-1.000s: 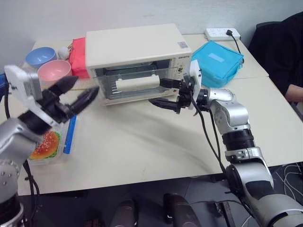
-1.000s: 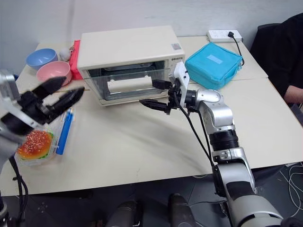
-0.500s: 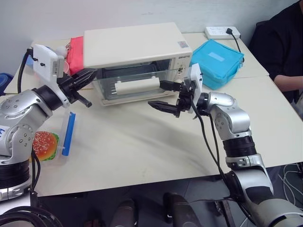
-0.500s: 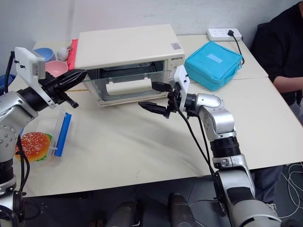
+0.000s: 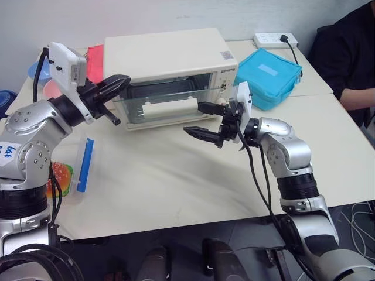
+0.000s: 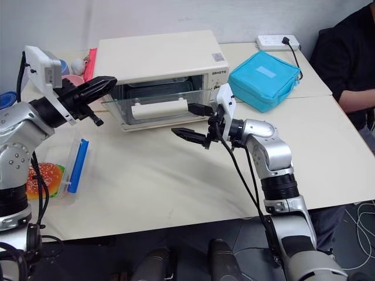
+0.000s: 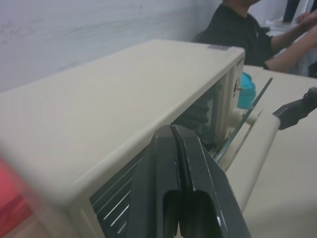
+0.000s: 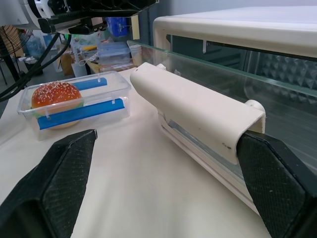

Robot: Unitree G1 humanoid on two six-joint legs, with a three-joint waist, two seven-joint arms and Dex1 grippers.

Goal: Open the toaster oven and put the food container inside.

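- Since a second ago, our left tool (image 6: pixel 96 88) has swung across from over the food container (image 6: pixel 51 171) to the toaster oven (image 5: pixel 170 73)'s upper left front corner, its fingers now pressed together.
- Our right tool (image 5: pixel 206 120) has stayed in front of the door handle (image 8: pixel 193 111), fingers spread wide apart, holding nothing.
- The oven sits toward the tabletop (image 5: pixel 176 181)'s far edge, glass door slightly ajar.
- The container lies near the tabletop's left edge; we judge it light, rigid and slick, best gripped across its clipped sides.
- A turquoise bag (image 5: pixel 269 76) lies toward the far right corner; a seated person (image 5: pixel 348 58) is beyond.
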